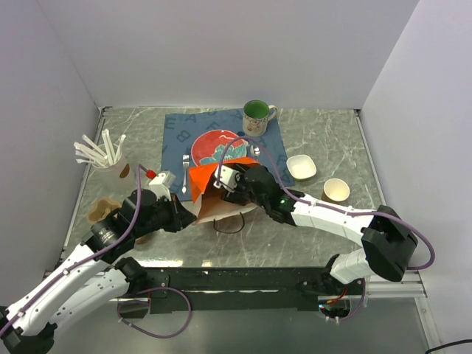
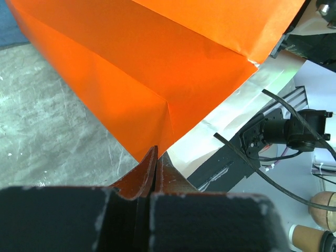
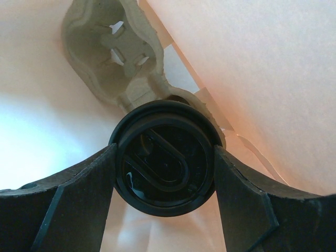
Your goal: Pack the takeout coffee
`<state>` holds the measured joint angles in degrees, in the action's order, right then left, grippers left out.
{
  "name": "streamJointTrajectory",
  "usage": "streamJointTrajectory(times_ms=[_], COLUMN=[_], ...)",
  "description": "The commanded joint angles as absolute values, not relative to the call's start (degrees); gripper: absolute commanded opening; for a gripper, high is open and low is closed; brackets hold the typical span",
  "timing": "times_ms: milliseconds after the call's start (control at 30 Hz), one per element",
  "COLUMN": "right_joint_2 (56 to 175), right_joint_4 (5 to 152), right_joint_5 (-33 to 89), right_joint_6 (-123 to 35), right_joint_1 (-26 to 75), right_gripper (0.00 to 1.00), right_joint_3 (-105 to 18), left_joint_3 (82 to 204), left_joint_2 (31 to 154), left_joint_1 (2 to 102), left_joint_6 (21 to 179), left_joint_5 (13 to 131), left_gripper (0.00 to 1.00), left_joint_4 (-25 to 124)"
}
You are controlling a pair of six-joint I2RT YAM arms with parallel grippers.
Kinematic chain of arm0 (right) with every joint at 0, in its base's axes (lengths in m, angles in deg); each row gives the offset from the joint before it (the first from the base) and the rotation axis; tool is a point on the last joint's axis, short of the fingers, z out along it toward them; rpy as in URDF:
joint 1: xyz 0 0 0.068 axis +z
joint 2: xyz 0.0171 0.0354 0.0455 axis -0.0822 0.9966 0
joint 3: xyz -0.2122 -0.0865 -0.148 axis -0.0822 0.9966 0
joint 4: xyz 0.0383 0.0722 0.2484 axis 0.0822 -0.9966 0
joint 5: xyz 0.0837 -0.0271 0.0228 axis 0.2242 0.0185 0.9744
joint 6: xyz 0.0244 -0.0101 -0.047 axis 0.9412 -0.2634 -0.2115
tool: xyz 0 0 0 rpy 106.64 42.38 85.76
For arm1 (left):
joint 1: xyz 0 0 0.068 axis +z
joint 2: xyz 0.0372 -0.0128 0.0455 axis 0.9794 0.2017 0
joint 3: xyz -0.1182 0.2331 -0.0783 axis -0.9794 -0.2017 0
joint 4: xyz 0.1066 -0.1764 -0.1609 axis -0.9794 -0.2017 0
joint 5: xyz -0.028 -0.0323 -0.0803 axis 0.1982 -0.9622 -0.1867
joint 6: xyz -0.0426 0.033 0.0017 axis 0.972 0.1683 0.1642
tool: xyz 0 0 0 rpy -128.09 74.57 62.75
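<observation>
My right end effector (image 3: pixel 165 152) is spread around the takeout coffee (image 3: pixel 165 176), with one dark finger (image 3: pixel 86 197) against each side of its round black lid. Only the right wrist view shows this. There the cup is deep inside the bag, just in front of a grey pulp cup carrier (image 3: pixel 105 37), with pale paper walls all around. I cannot tell whether the cup sits in one of the carrier's pockets.

My left end effector (image 2: pixel 156 157) is pressed together, pinching the lower edge of the orange paper bag (image 2: pixel 157 63). The left wrist view shows a fold of the bag coming down to the fingertips, with the grey marbled counter (image 2: pixel 52 131) on the left.

In the top view the coffee is hidden. The bag (image 1: pixel 203 181) is at mid-counter. My right wrist reaches into its mouth from the right, and the left end effector (image 1: pixel 183 215) is at its near left edge. Behind the bag are a red plate (image 1: pixel 220 141) and a green mug (image 1: pixel 257 112). To the right are a white bowl (image 1: pixel 301 166) and a lidless paper cup (image 1: pixel 336 190).
</observation>
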<state>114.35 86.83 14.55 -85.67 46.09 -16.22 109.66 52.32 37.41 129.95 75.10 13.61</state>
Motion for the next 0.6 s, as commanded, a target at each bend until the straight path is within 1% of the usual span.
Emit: streamJointTrajectory(times_ms=[0, 167, 367, 567], right_joint_2=[113.7, 113.5, 109.7, 109.3], right_joint_4=[93.9, 93.2, 89.2, 88.1], right_joint_5=[11.3, 7.0, 8.9, 10.5], right_joint_6=[-83.2, -82.6, -80.4, -79.4], right_joint_1=[46.8, 47.8, 48.0, 47.9], right_gripper=[0.47, 0.47, 0.47, 0.47], right_joint_3=[-15.8, -16.0, -15.2, -13.6], left_joint_3=[112.5, 113.3, 113.5, 112.7], left_joint_2=[51.7, 51.6, 51.3, 51.9], left_joint_1=[37.2, 37.2, 37.2, 37.2], left_joint_6=[130.9, 131.7, 133.4, 135.0], left_joint_5=[72.9, 72.3, 71.8, 71.3], left_gripper=[0.01, 0.01, 0.01, 0.01], left_joint_4=[11.9, 11.9, 11.8, 12.6])
